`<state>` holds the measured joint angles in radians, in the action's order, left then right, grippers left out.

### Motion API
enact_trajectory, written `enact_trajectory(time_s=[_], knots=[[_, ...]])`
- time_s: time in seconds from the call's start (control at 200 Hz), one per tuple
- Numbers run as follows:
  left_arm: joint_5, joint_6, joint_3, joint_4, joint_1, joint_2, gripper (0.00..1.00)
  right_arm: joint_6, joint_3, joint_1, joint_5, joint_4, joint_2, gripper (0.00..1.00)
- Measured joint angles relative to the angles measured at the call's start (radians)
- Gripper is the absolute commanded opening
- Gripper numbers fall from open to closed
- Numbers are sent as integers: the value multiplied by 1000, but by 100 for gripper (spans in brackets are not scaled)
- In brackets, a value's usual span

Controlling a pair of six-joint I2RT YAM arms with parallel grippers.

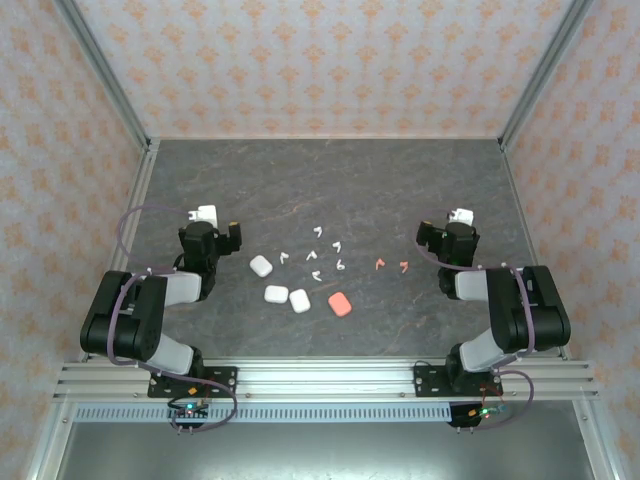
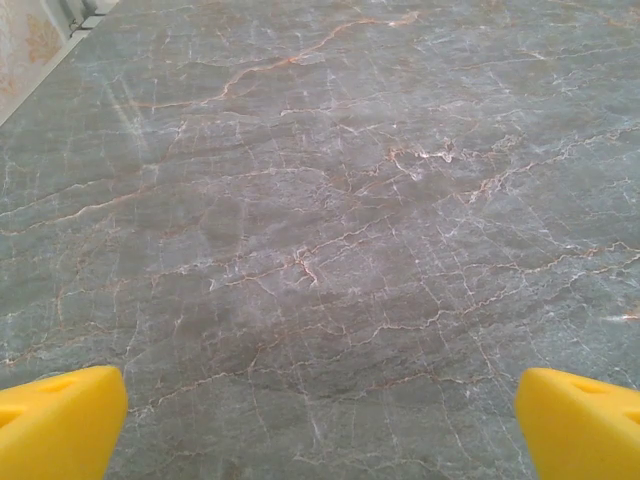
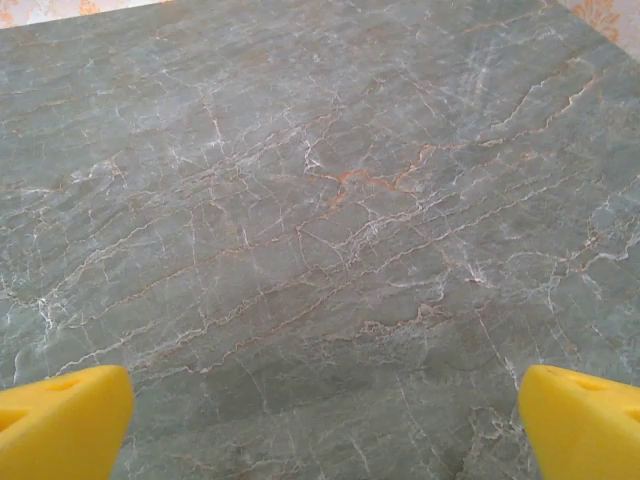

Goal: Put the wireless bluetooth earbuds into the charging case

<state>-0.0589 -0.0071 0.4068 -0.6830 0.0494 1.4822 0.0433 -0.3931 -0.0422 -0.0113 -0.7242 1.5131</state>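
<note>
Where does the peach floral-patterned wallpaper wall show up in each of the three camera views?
Top external: the peach floral-patterned wallpaper wall rings the table at the back, left and right.
Left wrist: a sliver of it sits in the upper left corner.
Right wrist: a thin strip lies along the top left edge, and a bit shows in the top right corner.
Shared landmark: the grey veined marble tabletop, which runs up to that wall in every view.

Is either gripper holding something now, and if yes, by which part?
Nothing is held. The left gripper and the right gripper both stand open above the table.
</note>
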Motion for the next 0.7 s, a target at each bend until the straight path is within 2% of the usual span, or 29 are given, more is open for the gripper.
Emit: enact_trajectory(time_s=[0.696], knots=[[0,8,4,-18,0,0,100,7,-15,0,0,-12,2,99]])
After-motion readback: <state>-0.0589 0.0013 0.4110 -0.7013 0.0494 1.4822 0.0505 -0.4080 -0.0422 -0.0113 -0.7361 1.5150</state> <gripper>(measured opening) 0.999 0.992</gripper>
